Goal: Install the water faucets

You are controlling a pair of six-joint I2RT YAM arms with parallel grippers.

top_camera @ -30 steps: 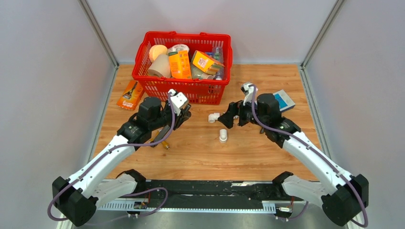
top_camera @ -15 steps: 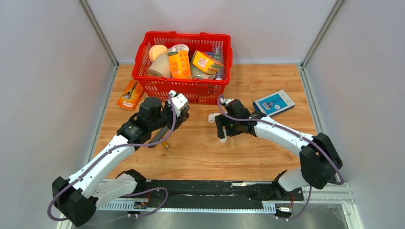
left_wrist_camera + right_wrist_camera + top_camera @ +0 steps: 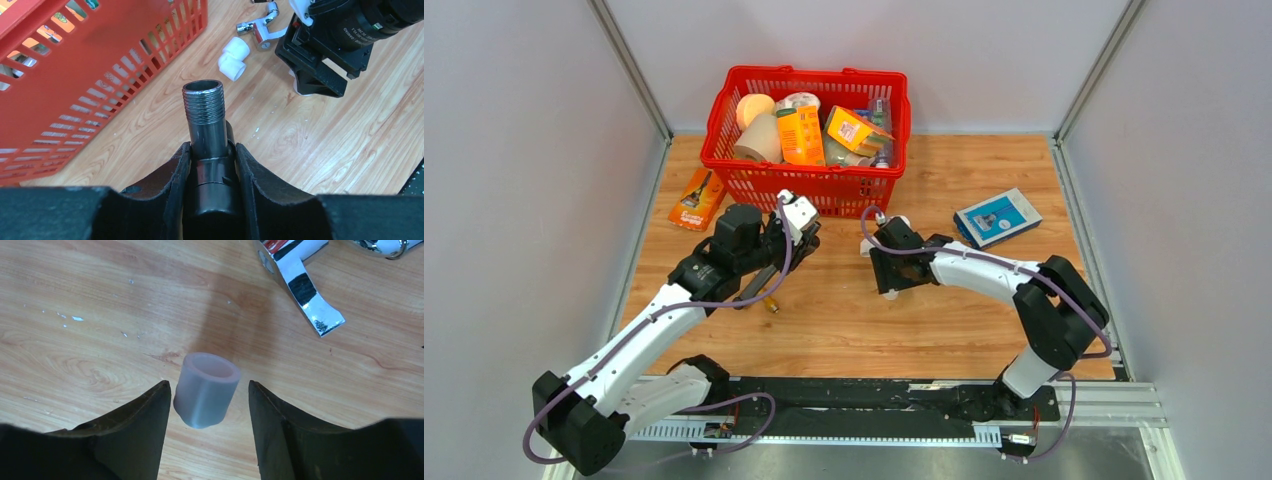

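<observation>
My left gripper (image 3: 802, 238) is shut on the dark grey water faucet (image 3: 209, 150). Its threaded end (image 3: 203, 102) sticks out past the fingers, above the wood. In the top view the faucet's body (image 3: 754, 291) trails down-left of the gripper. My right gripper (image 3: 890, 283) is down at the table, open, its jaws astride an upright white plastic elbow fitting (image 3: 206, 389). A gap shows on each side of the fitting. A second white elbow (image 3: 233, 59) lies between the two grippers, near the basket.
A red basket (image 3: 814, 73) full of groceries stands at the back. An orange packet (image 3: 696, 198) lies to its left and a blue box (image 3: 997, 216) at the right. A chrome part with a red and white label (image 3: 300, 275) lies just beyond the right gripper.
My right arm has swung left and come down over the upright white fitting, and its jaws have narrowed around it. The left arm and the faucet have not moved.
</observation>
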